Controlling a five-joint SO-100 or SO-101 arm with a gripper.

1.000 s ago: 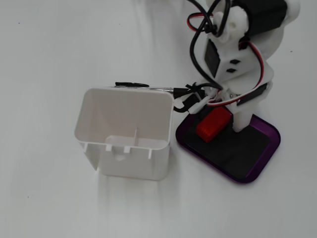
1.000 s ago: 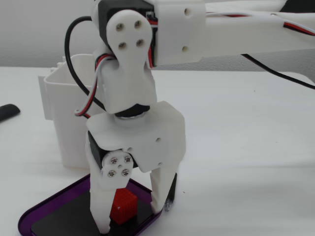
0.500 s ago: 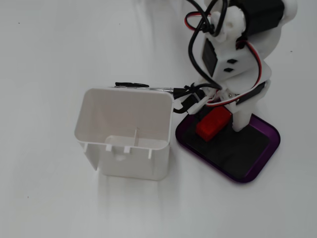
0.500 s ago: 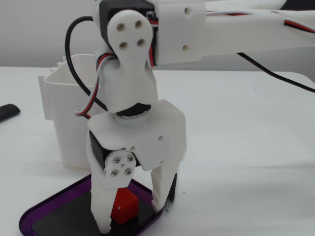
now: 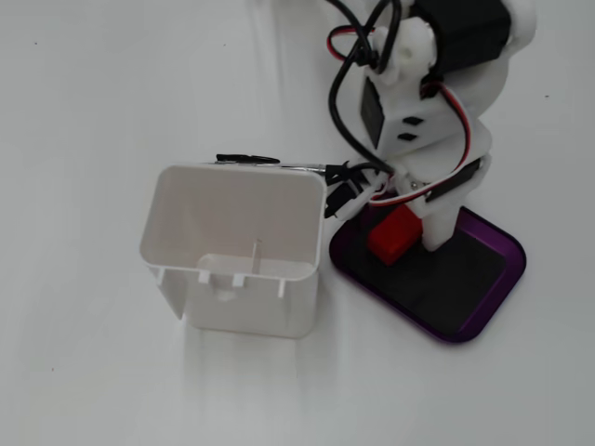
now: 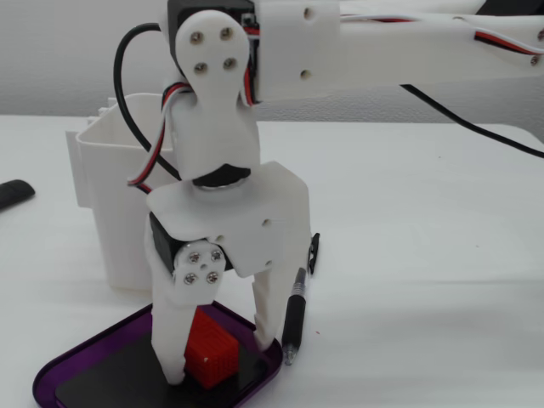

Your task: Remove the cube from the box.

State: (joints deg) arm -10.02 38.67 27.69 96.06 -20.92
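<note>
The red cube (image 5: 392,232) (image 6: 212,350) sits on the black floor of the purple box (image 5: 514,265) (image 6: 59,374), near its corner closest to the white container. My white gripper (image 5: 406,230) (image 6: 221,357) reaches down into the box with its fingers on either side of the cube. In the low fixed view the left finger (image 6: 170,340) is against the cube and the right finger (image 6: 268,314) stands a small gap away. The gripper is open. The cube rests on the box floor.
A tall white plastic container (image 5: 232,232) (image 6: 110,187) stands right beside the box. A black pen (image 6: 293,314) lies on the table next to the box, beside the right finger. More black pen parts (image 5: 246,158) lie behind the container. A dark object (image 6: 13,194) lies at the far left.
</note>
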